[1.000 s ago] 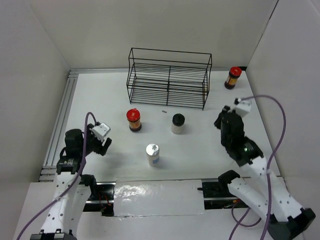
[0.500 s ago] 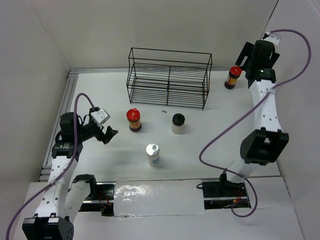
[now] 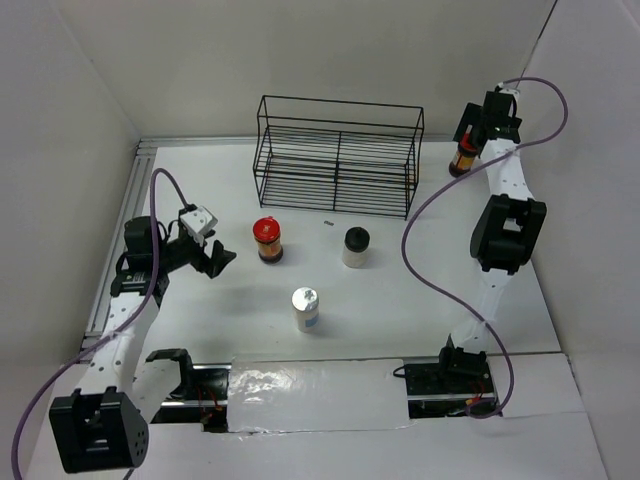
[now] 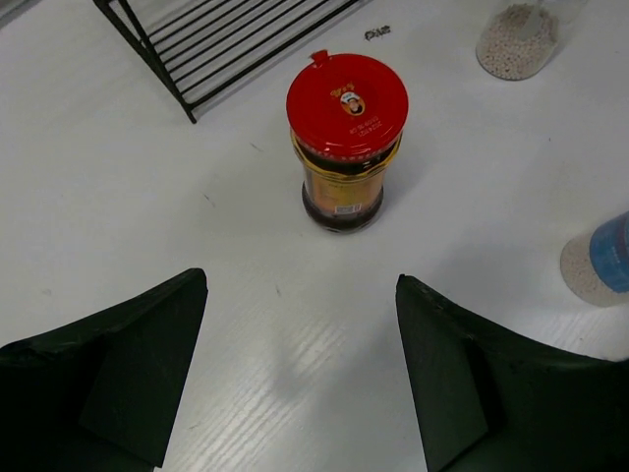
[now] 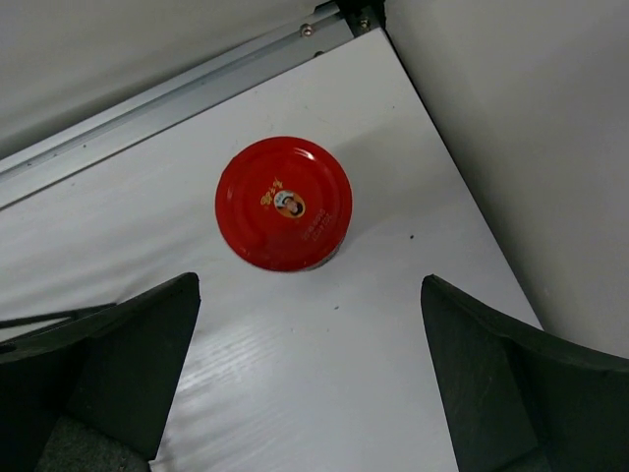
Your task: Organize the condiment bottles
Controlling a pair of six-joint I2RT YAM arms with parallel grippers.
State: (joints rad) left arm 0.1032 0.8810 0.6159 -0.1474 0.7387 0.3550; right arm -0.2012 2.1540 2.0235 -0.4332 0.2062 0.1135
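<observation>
— Colours on the jar left of centre (image 4: 346, 103)?
— Red lid with a small yellow emblem, dark brown glass, yellow label.
— Far-right jar (image 5: 284, 203)?
— Same red lid, same emblem.
— Centre bottle (image 3: 356, 246)?
— White, grainy-looking, black cap.
— Near bottle (image 3: 305, 309)?
— White, silver cap, blue label.
— Anything else?
— Black wire rack (image 3: 338, 155) on a plain white table (image 3: 420, 290); silver rail (image 5: 147, 113) along the far edge; off-white walls (image 3: 300, 50) around.

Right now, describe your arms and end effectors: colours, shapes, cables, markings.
The left arm and right arm are both made of white links with black joints. A purple cable trails loosely along each. Each wrist carries a small white camera block. The left end effector and right end effector each have two broad, dark, wedge-shaped fingers. No markings are visible.
</observation>
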